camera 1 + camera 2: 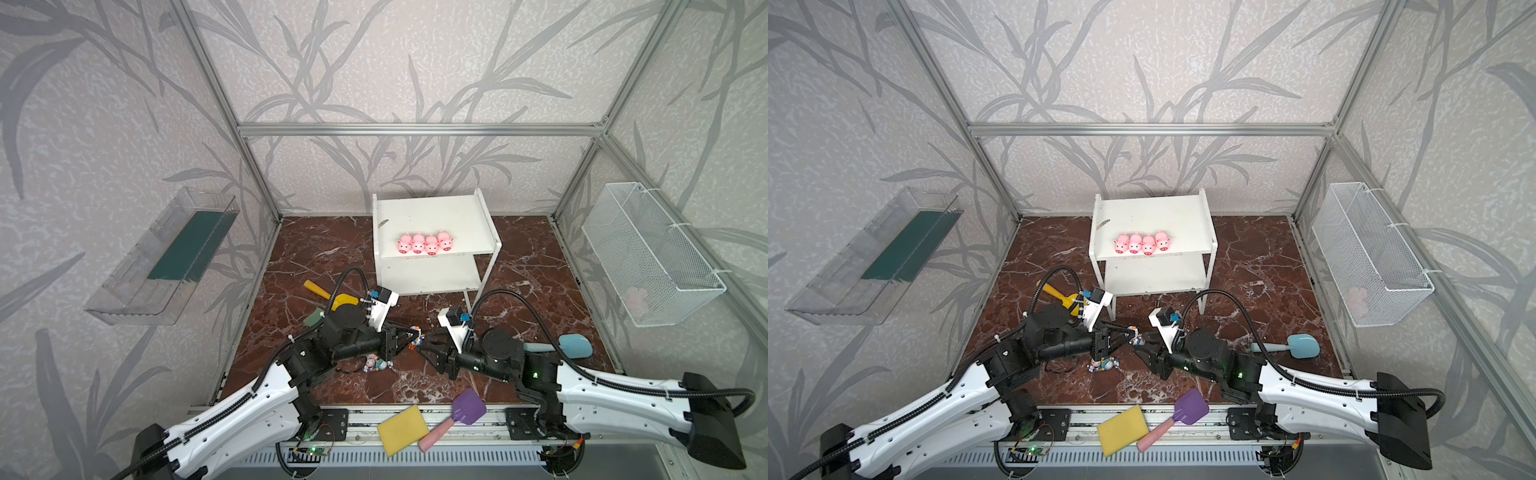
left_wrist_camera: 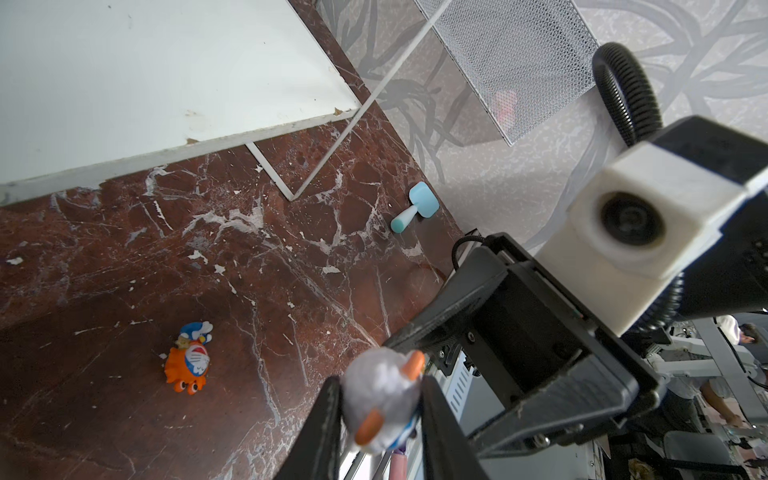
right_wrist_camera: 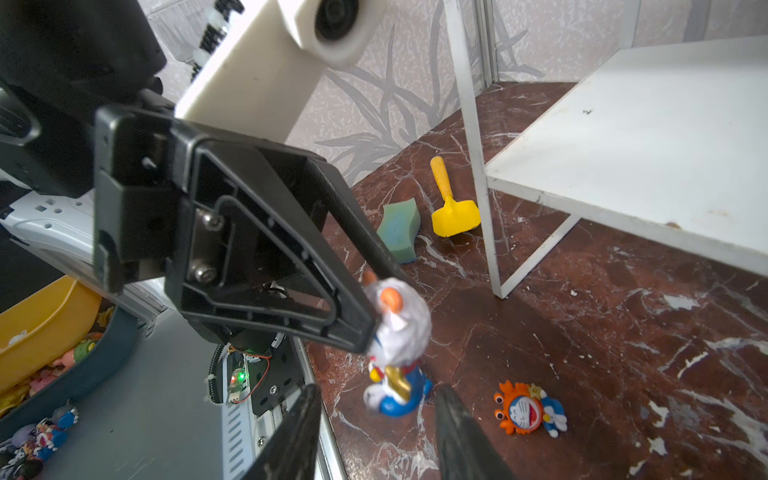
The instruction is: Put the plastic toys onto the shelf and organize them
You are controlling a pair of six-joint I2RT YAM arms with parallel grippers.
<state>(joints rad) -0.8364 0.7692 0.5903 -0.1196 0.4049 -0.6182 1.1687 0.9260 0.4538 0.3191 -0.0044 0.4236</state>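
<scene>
- Two grippers of mine meet tip to tip, raised above the floor point(image 1: 519, 266).
- My left gripper point(image 2: 380, 380) is clamped on the figurine point(image 3: 401, 328). One finger presses each side of its white, orange-eared head, and its blue body hangs out past my tips.
- My right gripper point(image 3: 378, 395) is partly open. That blue body sits between its fingers point(image 3: 297, 428), with a clear gap on one side. On the other side I cannot tell whether it touches.
- Just under my tips, a little to the shelf side, the crab figurine point(image 3: 519, 409) lies on the floor, orange with a blue-and-white end.
- Behind my left fingers, under that wrist, a cluster point(image 1: 376, 365) of small figurines lies on the floor, too small to count.
- Farther behind my left fingers lie a green sponge point(image 3: 399, 232) and, just beside it, a yellow shovel point(image 3: 451, 208).
- Behind my right fingers, near the side wall, lies a blue shovel point(image 1: 571, 345).
- Back toward my bases, a yellow sponge point(image 1: 402, 430) and a purple shovel point(image 1: 467, 409) rest side by side on the front rail point(image 1: 478, 424).
- Ahead of both sets of tips stands the shelf point(image 1: 432, 214), its front legs near my fingers.
- Farthest from my fingers, four pigs point(image 1: 417, 244) stand on its top board near the front edge, in one row, flank to flank, snouts toward me.
</scene>
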